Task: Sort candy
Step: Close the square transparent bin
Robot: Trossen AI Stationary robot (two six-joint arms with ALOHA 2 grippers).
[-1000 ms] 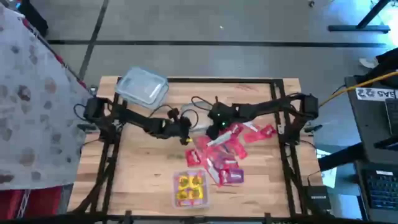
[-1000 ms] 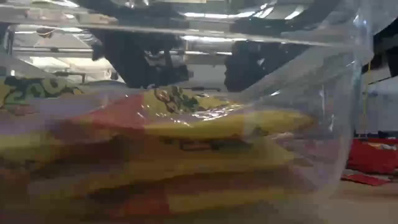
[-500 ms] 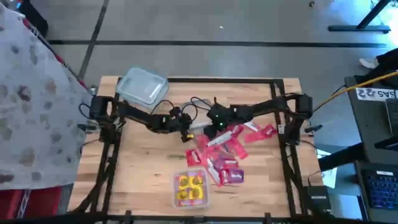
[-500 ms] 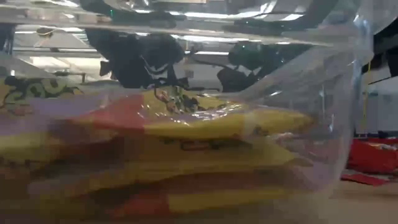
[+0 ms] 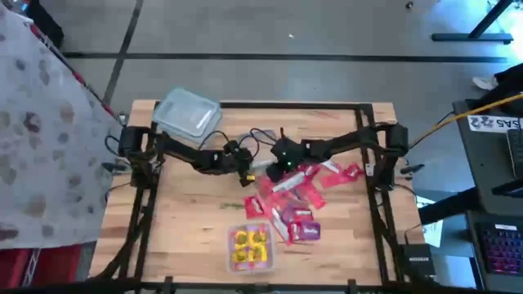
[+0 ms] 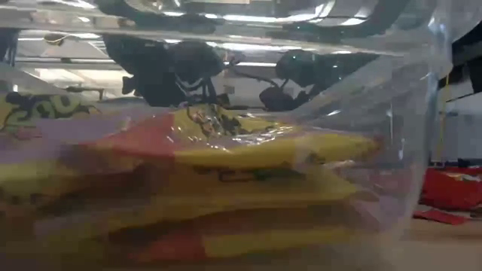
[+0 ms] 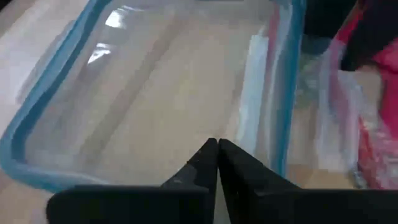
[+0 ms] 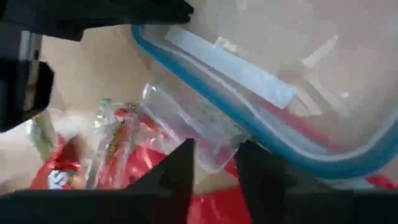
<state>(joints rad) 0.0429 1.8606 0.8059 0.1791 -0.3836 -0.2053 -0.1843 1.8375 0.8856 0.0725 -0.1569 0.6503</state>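
I see glossy red and pink candy [image 5: 298,200] packets heaped flat on the wooden bench [image 5: 180,220], right of centre. A clear plastic tub [image 5: 249,247] near the front edge holds yellow pieces. My left claw [image 7: 217,163] is pinched closed, its camera facing a blue-rimmed clear tray [image 7: 37,167]; my right claw [image 8: 214,163] pinches a clear crinkly wrapper [image 8: 199,124].

Overhead shot is evenly lit but soft all over, worktop [image 5: 180,212] a bit washed out. Low cam is basically shooting through a clear tub [image 6: 392,150], smeary with ceiling-light glare streaks. Both wrist cams are bright, close and blurry, white reflections on plastic.
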